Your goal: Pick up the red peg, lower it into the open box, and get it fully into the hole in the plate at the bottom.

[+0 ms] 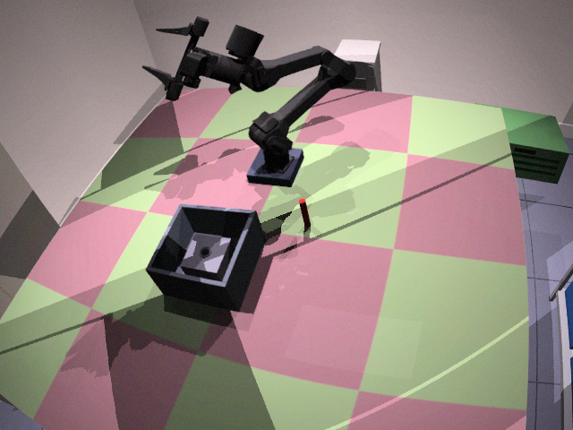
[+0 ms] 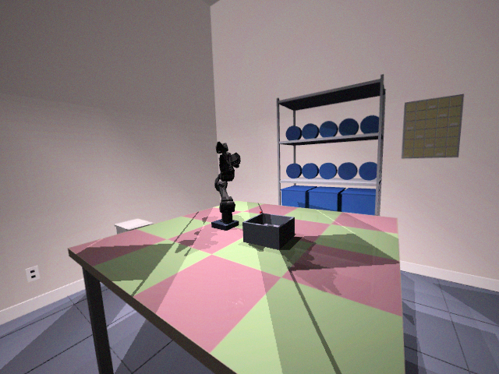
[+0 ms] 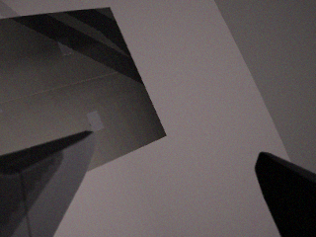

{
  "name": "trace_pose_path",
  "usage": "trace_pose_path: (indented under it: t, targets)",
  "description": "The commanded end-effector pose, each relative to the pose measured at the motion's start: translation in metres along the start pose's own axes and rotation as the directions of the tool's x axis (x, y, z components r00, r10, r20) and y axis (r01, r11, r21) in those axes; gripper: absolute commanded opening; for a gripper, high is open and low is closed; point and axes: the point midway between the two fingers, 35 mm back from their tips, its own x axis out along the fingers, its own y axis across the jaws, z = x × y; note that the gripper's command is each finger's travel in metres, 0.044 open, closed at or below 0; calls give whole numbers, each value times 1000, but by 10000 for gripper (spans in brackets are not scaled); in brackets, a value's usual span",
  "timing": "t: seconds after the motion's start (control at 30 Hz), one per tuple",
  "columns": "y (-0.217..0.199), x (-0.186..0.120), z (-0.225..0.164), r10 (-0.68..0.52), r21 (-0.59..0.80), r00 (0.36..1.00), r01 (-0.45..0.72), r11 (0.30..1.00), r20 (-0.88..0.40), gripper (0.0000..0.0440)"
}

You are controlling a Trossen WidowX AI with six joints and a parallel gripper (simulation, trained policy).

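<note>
- Looking at the red peg (image 1: 305, 215) (image 2: 260, 212): standing upright on the worktop (image 1: 444, 203) (image 2: 193, 290), to the right of the open box (image 1: 199, 292) (image 2: 262, 234) in the top view, well apart from the claw.
- Judging by the slim, straight form: probably weighing little, behaving stiffly, and tipping easily if nudged off-centre; possibly slipping or turning on its round side if pinched unevenly. Not appearing fragile.
- Best taking hold around the upper part, coming straight down with a finger on either side, keeping the shaft plumb and leaving the lower end free for the hole in the plate (image 1: 215, 261).
- Probably needing a high grip, too, for keeping the fingers off the box walls and the plate while lowering.
- Spreading the claw (image 1: 149, 48) (image 2: 221, 147) (image 3: 177, 150) wide, released, with nothing between the fingers.
- Rising from the base (image 1: 295, 161) (image 2: 217, 224), then bending at the elbow: carrying the arm (image 1: 295, 106) (image 2: 222, 193) up and over to the left in the top view, high above the worktop.
- Pointing the fingers away from peg and box alike; facing walling in the wrist view, with neither peg nor box showing.
- Still wanting, by judgement, a long swing back and down.
</note>
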Motion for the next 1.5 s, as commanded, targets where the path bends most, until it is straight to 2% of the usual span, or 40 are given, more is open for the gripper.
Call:
trace_pose_path:
  t: [0.0, 0.07, 0.27, 0.57, 1.0, 1.23, 1.47]
  targets:
    - [3, 1, 1, 19, 29, 1000, -19, 999, 4, 417]
    - [11, 2, 5, 60, 83, 998, -61, 995, 14, 439]
    - [38, 4, 16, 190, 233, 981, -196, 952, 48, 440]
    - [78, -1, 35, 387, 426, 917, -391, 816, 101, 440]
    - [131, -26, 67, 651, 630, 739, -592, 503, 175, 440]
    - [155, -50, 84, 772, 705, 601, -638, 309, 205, 440]
    - [173, -81, 99, 872, 764, 438, -633, 124, 221, 440]
